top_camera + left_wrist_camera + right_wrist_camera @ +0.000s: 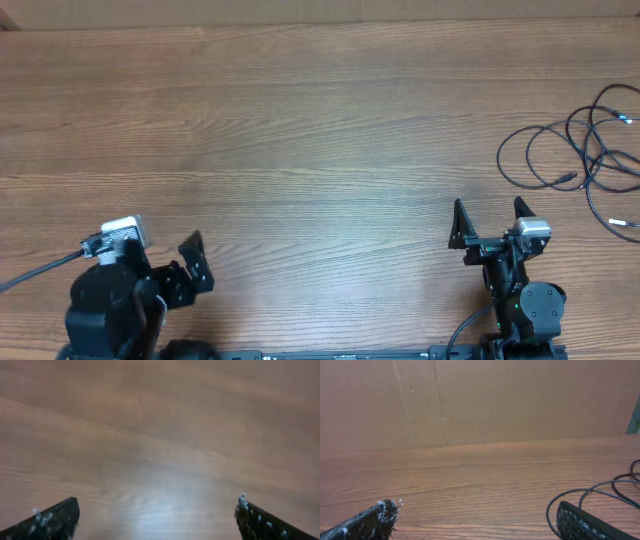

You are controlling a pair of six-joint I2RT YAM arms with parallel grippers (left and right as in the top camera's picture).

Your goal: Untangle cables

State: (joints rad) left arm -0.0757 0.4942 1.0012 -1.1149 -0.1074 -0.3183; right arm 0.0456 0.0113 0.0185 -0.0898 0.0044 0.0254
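The cables (588, 150) are thin black cords lying in loose overlapping loops at the table's far right edge, with small plug ends. Part of their loops shows at the right of the right wrist view (600, 491). My right gripper (490, 222) is open and empty, near the front edge, to the left of and nearer than the cables; its fingertips show in its wrist view (477, 517). My left gripper (195, 262) is open and empty at the front left, far from the cables; its wrist view (157, 515) shows only bare wood between the fingers.
The wooden table (300, 130) spans the view. A brown cardboard wall (470, 400) stands behind the table's far edge. A thick black arm wire (35, 272) trails off left from the left arm.
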